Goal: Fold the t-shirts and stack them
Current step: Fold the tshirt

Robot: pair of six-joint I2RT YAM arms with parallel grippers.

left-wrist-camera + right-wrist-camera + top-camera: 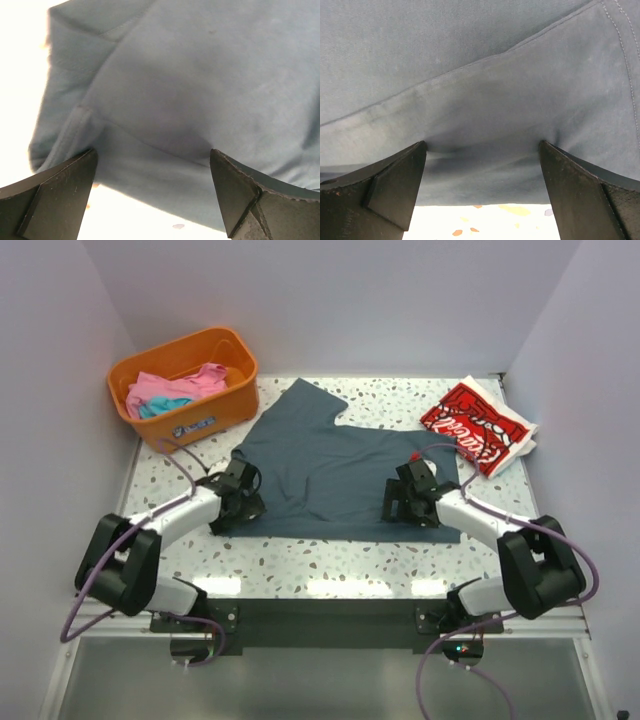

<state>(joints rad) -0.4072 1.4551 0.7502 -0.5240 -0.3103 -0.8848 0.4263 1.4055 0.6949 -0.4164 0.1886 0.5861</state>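
A dark slate-blue t-shirt (330, 465) lies spread flat in the middle of the table. My left gripper (243, 502) stands open over its near left corner, beside a sleeve; the left wrist view shows blue cloth (190, 90) between the wide-apart fingers (65, 190). My right gripper (402, 502) stands open on the shirt's near right part. Its fingertips (555, 165) press into the fabric (480, 100), which puckers between them just above the hem. A red t-shirt with white lettering (475, 425) lies folded at the back right. Pink (160, 390) and turquoise (160, 408) t-shirts lie bunched in the basket.
The orange plastic basket (225, 400) stands at the back left corner. White walls close in the table on the left, back and right. A strip of speckled tabletop (330, 555) shows between the shirt's near hem and the arm bases.
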